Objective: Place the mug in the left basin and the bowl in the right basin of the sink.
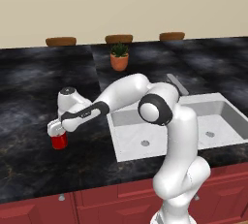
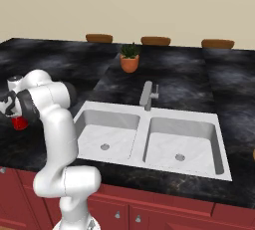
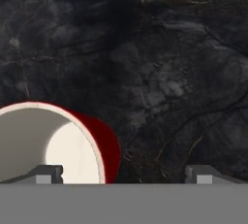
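Hand view has the fingers spread wide, one inside the mug rim and one outside, probably lining up a wall pinch; mug's upright on the surface, left of the sink.

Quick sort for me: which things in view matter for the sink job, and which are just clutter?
Job:
- mug, upright on the counter under the open gripper
- left basin
- right basin

Clutter:
- plant pot
- faucet
- three brown discs, e.g., along the back wall

The bowl can't be picked out here.
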Motion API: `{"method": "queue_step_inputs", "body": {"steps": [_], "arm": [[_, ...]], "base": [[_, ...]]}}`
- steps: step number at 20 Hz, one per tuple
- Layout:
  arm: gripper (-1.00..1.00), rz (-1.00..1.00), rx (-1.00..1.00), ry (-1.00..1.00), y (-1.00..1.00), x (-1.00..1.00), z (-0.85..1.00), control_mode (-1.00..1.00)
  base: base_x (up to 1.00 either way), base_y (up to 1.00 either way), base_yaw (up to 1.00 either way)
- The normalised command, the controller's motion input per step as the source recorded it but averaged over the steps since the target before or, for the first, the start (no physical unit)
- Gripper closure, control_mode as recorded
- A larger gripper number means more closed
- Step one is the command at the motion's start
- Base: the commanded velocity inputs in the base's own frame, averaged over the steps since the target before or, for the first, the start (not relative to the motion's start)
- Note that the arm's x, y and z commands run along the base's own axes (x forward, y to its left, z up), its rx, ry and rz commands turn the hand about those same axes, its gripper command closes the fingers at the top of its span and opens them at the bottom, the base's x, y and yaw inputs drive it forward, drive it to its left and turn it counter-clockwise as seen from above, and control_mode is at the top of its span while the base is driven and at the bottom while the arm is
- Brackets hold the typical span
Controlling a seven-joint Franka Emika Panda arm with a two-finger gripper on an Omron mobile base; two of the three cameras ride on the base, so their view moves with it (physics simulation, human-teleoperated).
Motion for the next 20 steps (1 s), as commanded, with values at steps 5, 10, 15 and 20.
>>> {"method": "queue_step_inputs", "body": {"steps": [5, 10, 15, 20], "arm": [[1.0, 0.0, 0.0, 0.0, 0.01, 0.0, -0.04, -1.0], [1.0, 0.0, 0.0, 0.0, 0.0, 0.0, 0.0, -1.0], [1.0, 0.0, 0.0, 0.0, 0.0, 0.0, 0.0, -1.0], [1.0, 0.0, 0.0, 0.0, -0.03, -0.06, 0.33, -1.0]], "base": [[0.0, 0.0, 0.0], [0.0, 0.0, 0.0], [0.0, 0.0, 0.0], [0.0, 0.0, 0.0]]}}
